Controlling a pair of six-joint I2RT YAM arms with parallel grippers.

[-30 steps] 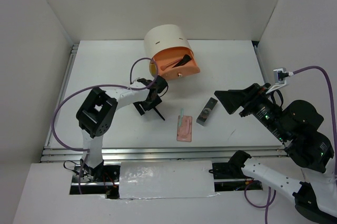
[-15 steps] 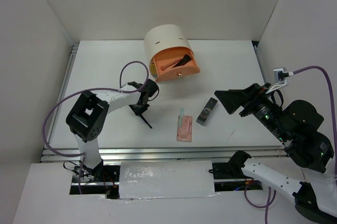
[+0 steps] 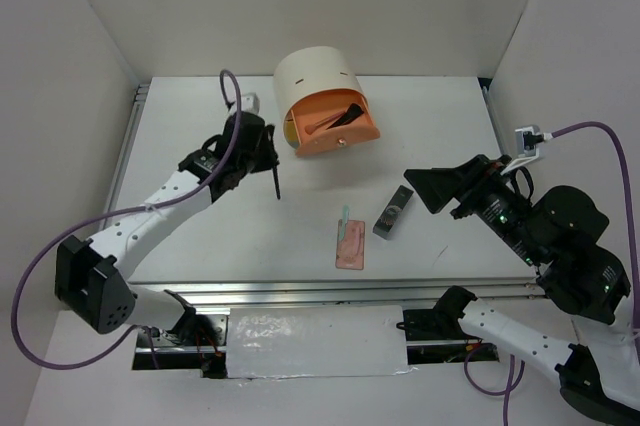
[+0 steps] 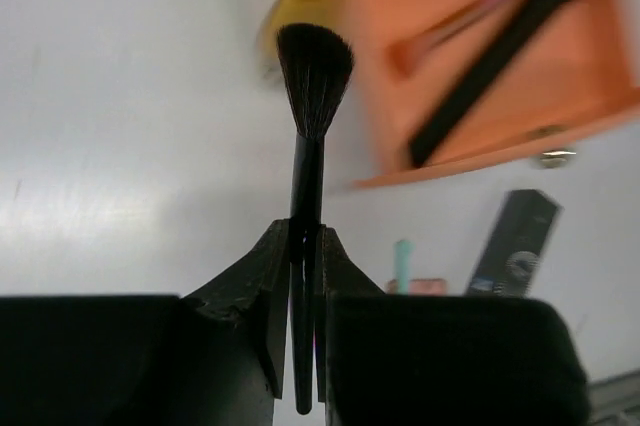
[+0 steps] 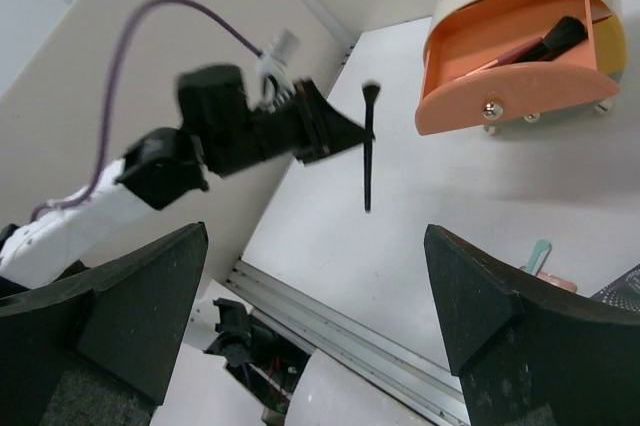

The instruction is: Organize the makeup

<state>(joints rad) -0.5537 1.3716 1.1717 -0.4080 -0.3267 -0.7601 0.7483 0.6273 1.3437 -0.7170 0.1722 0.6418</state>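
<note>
Left gripper (image 4: 303, 246) clamps black brush (image 4: 307, 171), teal stick (image 4: 401, 261) half hidden

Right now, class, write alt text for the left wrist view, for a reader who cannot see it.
The left gripper pinches a thin black brush by its handle, bristles pointing toward an open orange drawer. The drawer holds another black brush and a pink stick; a dark case and teal stick lie beyond.

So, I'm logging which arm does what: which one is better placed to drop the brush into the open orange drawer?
Left. The left gripper is shut on the brush, held in the air just beside the open drawer. The right gripper is open, empty and farther off.
</note>
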